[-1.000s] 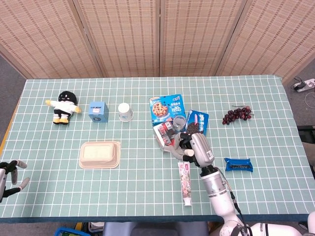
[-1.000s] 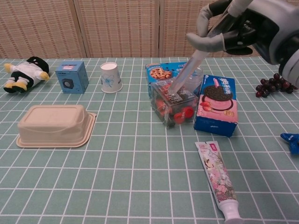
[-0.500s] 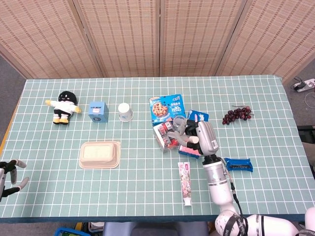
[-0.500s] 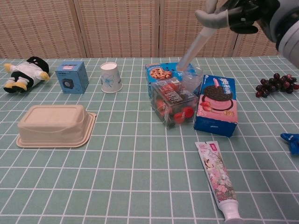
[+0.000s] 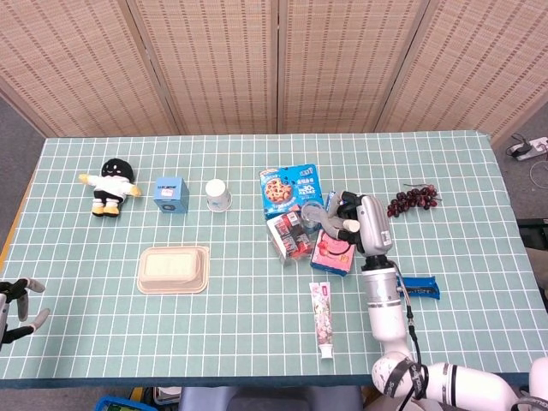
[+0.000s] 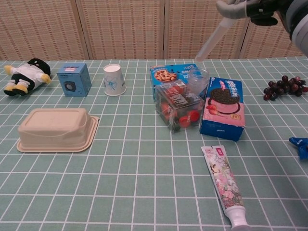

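Note:
My right hand (image 5: 358, 222) hangs above the table and grips a translucent tube (image 6: 213, 38) that slants down to the left. In the chest view only the hand's (image 6: 260, 7) lower part shows at the top right. The tube's free end hovers above a clear plastic cup (image 6: 198, 80), apart from it. Beside the cup stand a clear box of red items (image 6: 179, 107) and a pink-and-blue biscuit box (image 6: 223, 109). My left hand (image 5: 14, 301) hovers over the table's left front part, empty, with its fingers spread.
A blue cookie box (image 5: 289, 187) lies behind the cup. A toothpaste tube (image 6: 224, 185) lies in front, a blue packet (image 5: 424, 287) and grapes (image 5: 413, 199) to the right. A paper cup (image 5: 217, 193), small blue box (image 5: 171, 192), plush toy (image 5: 111, 184) and beige lidded container (image 5: 174, 269) occupy the left.
My right hand has risen and moved right and back with the tube, whose tip has lifted away from the clear box. The left hand has barely moved.

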Available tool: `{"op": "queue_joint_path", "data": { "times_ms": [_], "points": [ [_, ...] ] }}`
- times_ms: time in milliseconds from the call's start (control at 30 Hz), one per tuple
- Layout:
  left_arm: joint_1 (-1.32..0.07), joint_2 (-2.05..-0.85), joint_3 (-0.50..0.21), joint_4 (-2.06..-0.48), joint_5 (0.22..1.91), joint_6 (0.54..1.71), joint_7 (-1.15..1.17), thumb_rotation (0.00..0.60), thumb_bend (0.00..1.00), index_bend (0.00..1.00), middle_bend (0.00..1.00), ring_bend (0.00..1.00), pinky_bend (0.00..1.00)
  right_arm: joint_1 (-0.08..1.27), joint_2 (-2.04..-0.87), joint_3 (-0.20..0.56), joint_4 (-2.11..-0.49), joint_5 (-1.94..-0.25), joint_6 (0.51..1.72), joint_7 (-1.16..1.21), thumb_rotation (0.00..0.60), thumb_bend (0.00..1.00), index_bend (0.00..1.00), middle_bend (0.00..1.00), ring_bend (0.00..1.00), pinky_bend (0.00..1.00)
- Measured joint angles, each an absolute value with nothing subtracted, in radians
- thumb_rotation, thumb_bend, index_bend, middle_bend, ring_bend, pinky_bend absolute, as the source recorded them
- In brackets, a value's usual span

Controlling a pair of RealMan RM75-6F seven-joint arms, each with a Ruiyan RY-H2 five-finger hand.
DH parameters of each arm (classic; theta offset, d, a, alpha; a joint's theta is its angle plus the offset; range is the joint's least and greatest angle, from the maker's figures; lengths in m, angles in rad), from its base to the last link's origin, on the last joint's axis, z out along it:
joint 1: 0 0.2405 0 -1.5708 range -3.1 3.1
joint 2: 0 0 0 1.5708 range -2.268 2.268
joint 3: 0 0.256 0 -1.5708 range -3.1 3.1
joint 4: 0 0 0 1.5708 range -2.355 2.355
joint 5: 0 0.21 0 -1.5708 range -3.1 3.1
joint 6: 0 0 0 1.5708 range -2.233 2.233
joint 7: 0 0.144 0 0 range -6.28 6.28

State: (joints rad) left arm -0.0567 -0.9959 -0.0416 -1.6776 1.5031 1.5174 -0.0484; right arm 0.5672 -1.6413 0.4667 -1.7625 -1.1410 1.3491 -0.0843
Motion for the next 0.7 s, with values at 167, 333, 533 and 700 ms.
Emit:
{"op": "queue_joint_path", "data": {
  "times_ms": [167,333,533,700],
  "points": [
    [-0.059,-0.997,-0.042,-1.677,1.501,1.512,-0.045,0.6,0.24,0.56,0.74,0.48,0.71,0.578,-1.64,0.484,-1.738,-1.114,1.342,-0.079,0.6,0.56,0.8,1.0,1.0,1.0],
    [-0.059,-0.997,-0.042,-1.677,1.499,1.512,-0.047,0.6,0.24,0.56,0.74,0.48,0.71,0.584,-1.636,0.498,-1.725,-1.085,1.333,-0.07,0.6,0.56,0.8,1.0,1.0,1.0],
    [-0.059,-0.996,-0.042,-1.677,1.499,1.511,-0.047,0.6,0.24,0.56,0.74,0.48,0.71,0.594,-1.636,0.509,-1.693,-1.052,1.322,-0.061,0.6,0.56,0.8,1.0,1.0,1.0],
    [-0.058,-0.996,-0.042,-1.678,1.5,1.513,-0.048,0.6,0.24,0.56,0.74,0.48,0.71,0.609,-1.648,0.517,-1.652,-1.026,1.307,-0.055,0.6,0.56,0.8,1.0,1.0,1.0]
  ]
}}
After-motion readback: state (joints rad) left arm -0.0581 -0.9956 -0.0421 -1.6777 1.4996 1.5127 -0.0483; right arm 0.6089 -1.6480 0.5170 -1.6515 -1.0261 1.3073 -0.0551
